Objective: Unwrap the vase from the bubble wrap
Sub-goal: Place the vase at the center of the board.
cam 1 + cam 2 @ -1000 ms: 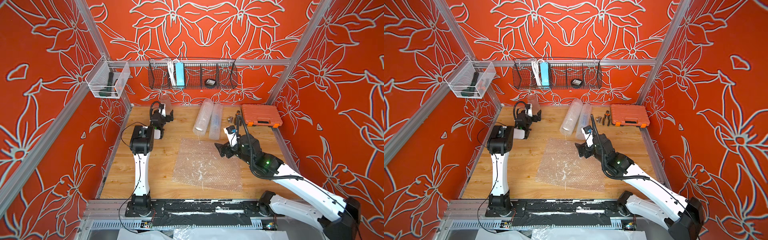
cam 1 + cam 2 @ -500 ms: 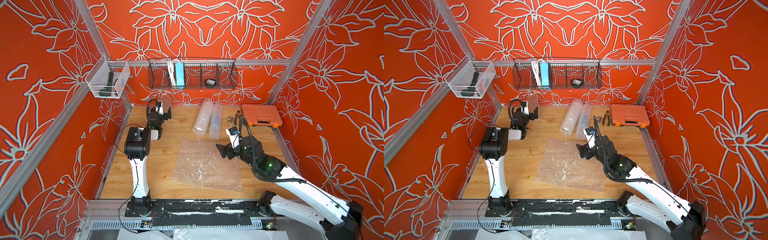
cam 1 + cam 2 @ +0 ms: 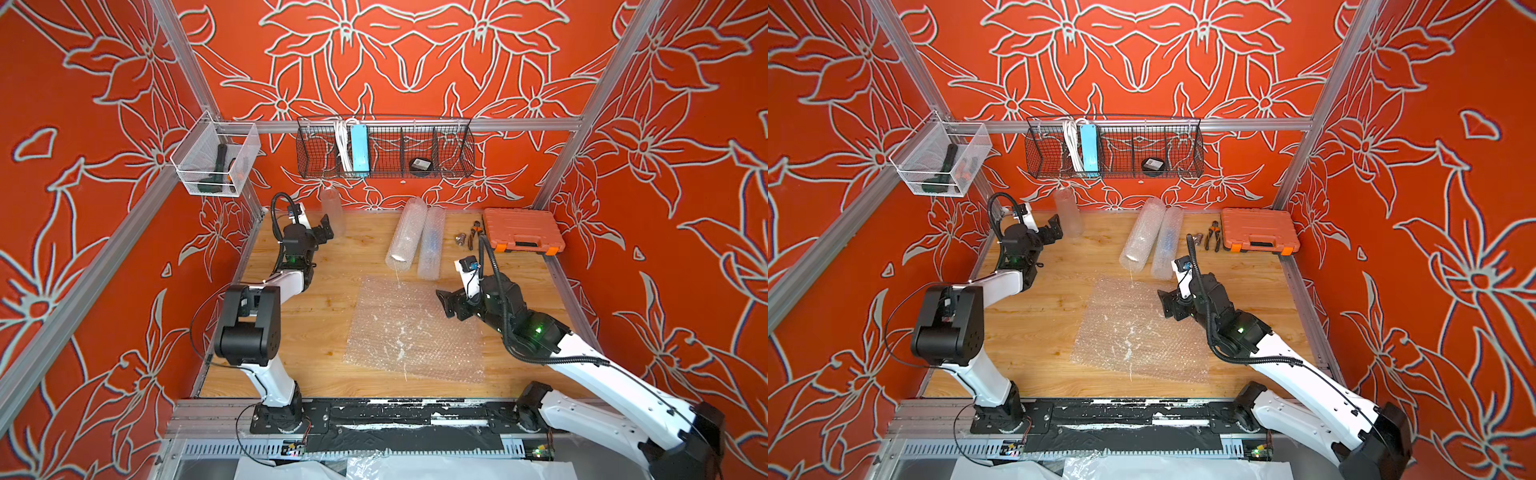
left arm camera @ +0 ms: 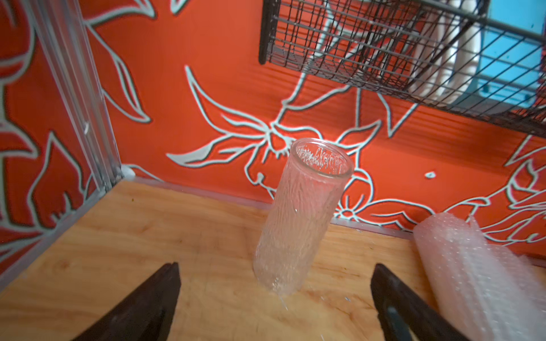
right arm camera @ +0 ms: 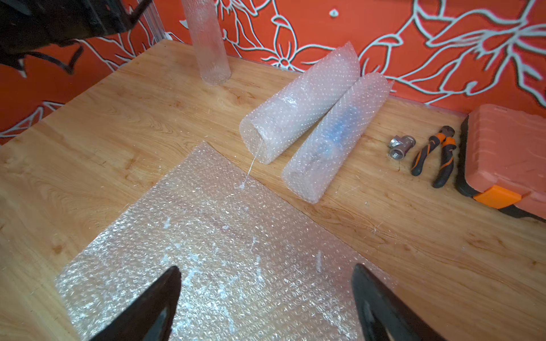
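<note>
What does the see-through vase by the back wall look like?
The vase is a tall, clear tube that looks like glass, with a bumpy skin and a smooth round rim. It is open on top, empty and unwrapped. It stands upright on the wooden table near the back left corner. The left arm's open fingers sit close, a gap on each side, not touching it.

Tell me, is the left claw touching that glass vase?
Apart. The left wrist view shows bare table between each finger of the open left gripper and the standing vase.
</note>
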Controlling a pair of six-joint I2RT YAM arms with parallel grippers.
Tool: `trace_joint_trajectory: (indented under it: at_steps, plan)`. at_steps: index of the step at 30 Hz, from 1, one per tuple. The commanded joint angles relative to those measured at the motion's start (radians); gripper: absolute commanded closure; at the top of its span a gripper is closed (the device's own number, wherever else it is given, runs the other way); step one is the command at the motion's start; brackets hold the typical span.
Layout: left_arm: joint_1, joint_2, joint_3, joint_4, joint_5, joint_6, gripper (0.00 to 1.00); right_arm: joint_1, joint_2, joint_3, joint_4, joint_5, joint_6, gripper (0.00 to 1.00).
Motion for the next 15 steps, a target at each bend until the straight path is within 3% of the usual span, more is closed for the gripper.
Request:
trace_joint_trajectory:
  at_steps: [1, 4, 9, 15]
  plan:
    - [-0.009, -0.060, -0.012, -0.300, 0.125, -0.183, 0.02, -0.022, 0.030, -0.024, -0.033, -0.019, 0.048, 0.10]
    - [-0.068, -0.096, -0.037, -0.453, 0.192, -0.210, 0.03, -0.039, 0.065, -0.042, -0.026, -0.072, 0.074, 0.10]
    - [-0.213, -0.197, -0.147, -0.569, 0.128, -0.203, 0.04, -0.047, 0.123, -0.071, -0.029, -0.190, 0.111, 0.12]
    - [-0.268, -0.328, -0.258, -0.633, 0.153, -0.224, 0.04, -0.047, 0.222, -0.163, 0.068, -0.389, 0.219, 0.18]
